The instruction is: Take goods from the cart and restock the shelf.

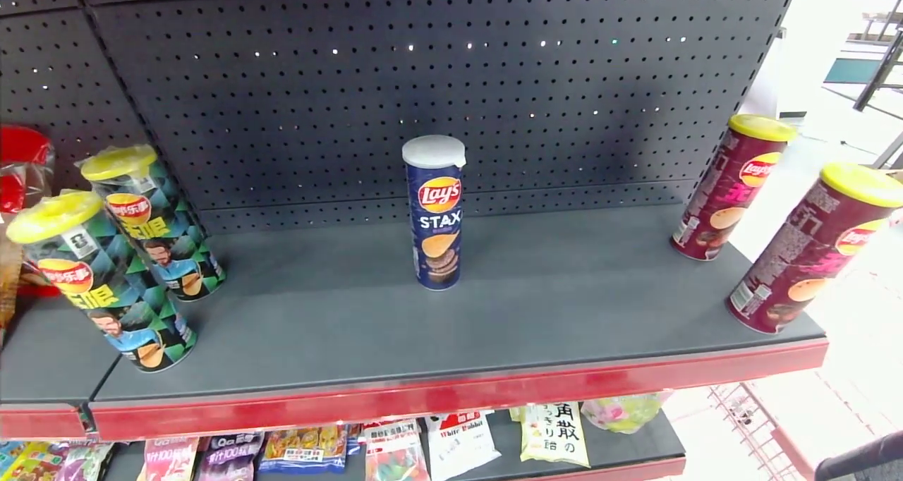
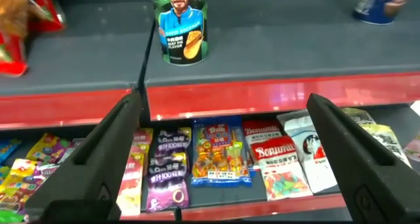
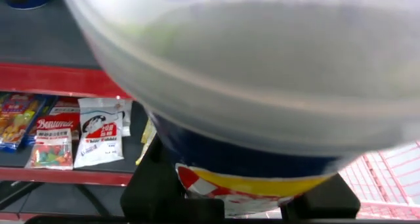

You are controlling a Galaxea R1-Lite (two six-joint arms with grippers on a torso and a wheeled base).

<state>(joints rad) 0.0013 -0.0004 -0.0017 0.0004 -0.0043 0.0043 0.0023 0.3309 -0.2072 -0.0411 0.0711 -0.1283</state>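
Note:
A blue chip can (image 1: 433, 213) with a white lid stands upright mid-shelf on the grey shelf (image 1: 423, 326). Two green cans (image 1: 152, 220) (image 1: 99, 280) with yellow lids stand at the left, and two maroon cans (image 1: 734, 188) (image 1: 811, 248) at the right end. My right gripper (image 3: 236, 191) is shut on another blue can (image 3: 249, 86) with a pale lid, held below the shelf's level by its right end. My left gripper (image 2: 224, 100) is open and holds nothing, in front of the red shelf edge (image 2: 262, 92), below one green can (image 2: 180, 23).
Snack bags (image 2: 220, 152) fill the lower shelf (image 1: 600, 460). Red packets (image 1: 21, 163) sit at the far left of the upper shelf. A red wire frame (image 3: 387, 178) lies to the right of the shelving. Bare shelf lies on both sides of the standing blue can.

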